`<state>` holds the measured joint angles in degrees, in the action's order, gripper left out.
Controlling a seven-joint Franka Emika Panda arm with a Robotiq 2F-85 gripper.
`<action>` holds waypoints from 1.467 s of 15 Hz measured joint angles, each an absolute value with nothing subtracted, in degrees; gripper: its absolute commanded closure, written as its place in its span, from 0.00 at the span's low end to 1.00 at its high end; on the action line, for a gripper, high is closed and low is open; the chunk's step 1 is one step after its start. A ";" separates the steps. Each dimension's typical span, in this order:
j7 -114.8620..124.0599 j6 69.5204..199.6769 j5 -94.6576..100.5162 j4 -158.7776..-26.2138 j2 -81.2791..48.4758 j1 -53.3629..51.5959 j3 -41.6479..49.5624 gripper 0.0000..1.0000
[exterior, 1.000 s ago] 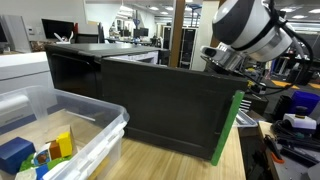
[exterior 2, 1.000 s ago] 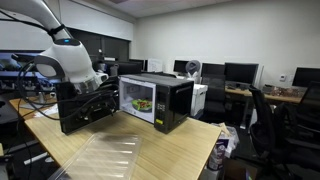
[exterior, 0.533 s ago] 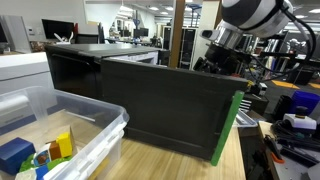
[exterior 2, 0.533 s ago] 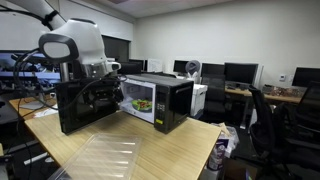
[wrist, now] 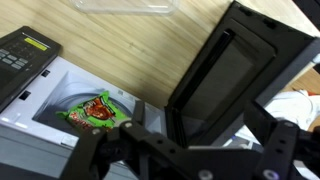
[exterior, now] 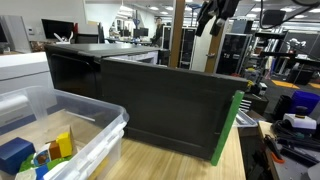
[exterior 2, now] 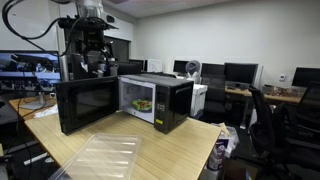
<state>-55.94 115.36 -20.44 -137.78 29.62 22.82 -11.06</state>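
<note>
Wrist view, looking straight down: nearest the lens, the tool (wrist: 185,150) shows two dark fingers spread wide with nothing between them, so it is open and empty. Below it the door (wrist: 250,70) of a black microwave (wrist: 55,85) stands swung fully open over a pale wooden tabletop (wrist: 130,50). Beside the door is the lit white oven cavity, where a green and red food packet (wrist: 95,112) lies flat on the floor. Judging progress from this, the door-opening looks done. The packet sits inside the oven, unheld, and the tool hangs high above and well apart from both. Anything to be done with the packet or with shutting the door is not yet done. Beyond the microwave a clear plastic lid (wrist: 125,5) rests on the tabletop. In an exterior view the tool (exterior 2: 92,60) hangs above the open door, with office monitors (exterior 2: 240,72) far behind. On writing, the control panel (wrist: 25,55) has a small yellow-green sticker and rows of buttons, but no characters can be read. The packet's print is too small to make out, and no brand name shows anywhere on the microwave.
</note>
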 measured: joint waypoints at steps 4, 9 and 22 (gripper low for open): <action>-49.98 106.48 -19.21 -131.34 32.52 5.81 -0.16 0.00; -52.30 104.07 -20.20 -132.30 34.45 -5.28 3.45 0.00; -69.28 94.73 -24.76 -146.18 42.93 -19.27 1.53 0.29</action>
